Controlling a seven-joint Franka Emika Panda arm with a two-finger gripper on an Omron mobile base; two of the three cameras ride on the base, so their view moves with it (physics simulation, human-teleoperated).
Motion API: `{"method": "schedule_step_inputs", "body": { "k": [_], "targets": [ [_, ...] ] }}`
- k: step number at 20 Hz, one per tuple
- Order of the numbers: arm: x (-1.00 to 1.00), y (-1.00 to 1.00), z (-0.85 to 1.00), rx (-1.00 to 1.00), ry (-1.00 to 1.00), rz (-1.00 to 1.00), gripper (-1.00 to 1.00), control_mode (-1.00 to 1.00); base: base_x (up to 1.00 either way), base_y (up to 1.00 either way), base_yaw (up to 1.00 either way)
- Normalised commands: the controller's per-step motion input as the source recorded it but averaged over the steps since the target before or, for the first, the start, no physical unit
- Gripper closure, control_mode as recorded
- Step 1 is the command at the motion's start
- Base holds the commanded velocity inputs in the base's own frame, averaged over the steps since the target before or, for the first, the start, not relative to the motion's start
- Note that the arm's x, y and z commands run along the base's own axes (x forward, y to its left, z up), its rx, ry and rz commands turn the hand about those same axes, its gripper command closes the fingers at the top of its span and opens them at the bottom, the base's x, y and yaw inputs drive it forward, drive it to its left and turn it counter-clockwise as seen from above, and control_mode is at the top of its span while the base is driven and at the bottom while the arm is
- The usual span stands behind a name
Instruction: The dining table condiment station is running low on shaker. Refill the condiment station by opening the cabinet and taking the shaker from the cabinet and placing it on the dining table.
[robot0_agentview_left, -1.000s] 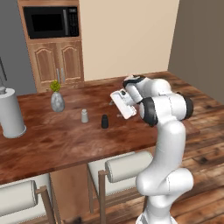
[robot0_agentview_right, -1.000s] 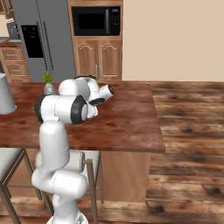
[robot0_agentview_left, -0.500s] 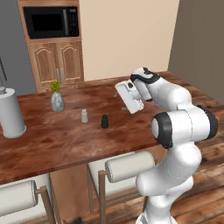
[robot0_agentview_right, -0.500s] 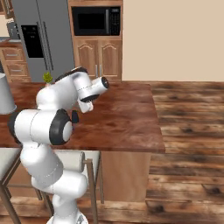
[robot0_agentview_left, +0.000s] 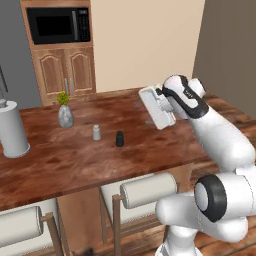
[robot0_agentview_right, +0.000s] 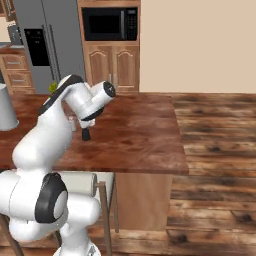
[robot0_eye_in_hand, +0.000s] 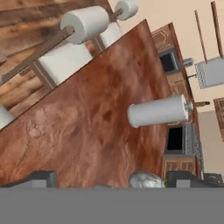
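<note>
The dining table (robot0_agentview_left: 75, 165) has a glossy reddish-brown top. On it stands the condiment station, a pale grey shaker (robot0_agentview_left: 97, 132) and a black shaker (robot0_agentview_left: 119, 139) side by side. The black shaker (robot0_agentview_right: 86, 135) also shows beside my arm in the right base view. My gripper (robot0_agentview_left: 152, 107) hovers above the table's right part, well to the right of the two shakers and facing left along the table. In the hand view my gripper (robot0_eye_in_hand: 113, 179) is open, its tips far apart with nothing between them. The cabinet is behind the table.
A grey vase (robot0_agentview_left: 65, 116) with a green sprig and a tall white paper-towel roll (robot0_agentview_left: 12, 130) stand on the table's left part. Padded stools (robot0_agentview_left: 147, 190) line the near edge. Arched wooden doors (robot0_agentview_left: 65, 75) under a microwave stand behind, with a fridge (robot0_agentview_right: 45, 40) further along.
My arm has swung round, its elbow moving out to the right and lower. The hand has risen a little, drifted right and turned. The jaws stayed open.
</note>
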Motion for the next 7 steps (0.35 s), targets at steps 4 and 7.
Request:
{"method": "schedule_step_inputs", "body": {
  "k": [4,7],
  "targets": [
    [-0.92,0.0,0.49,0.0,0.0,-0.07,-1.0,-1.0,0.0,0.0,0.0],
    [-0.99,0.0,0.17,-0.03,0.0,-0.07,-1.0,-1.0,0.0,0.0,0.0]
  ]
}}
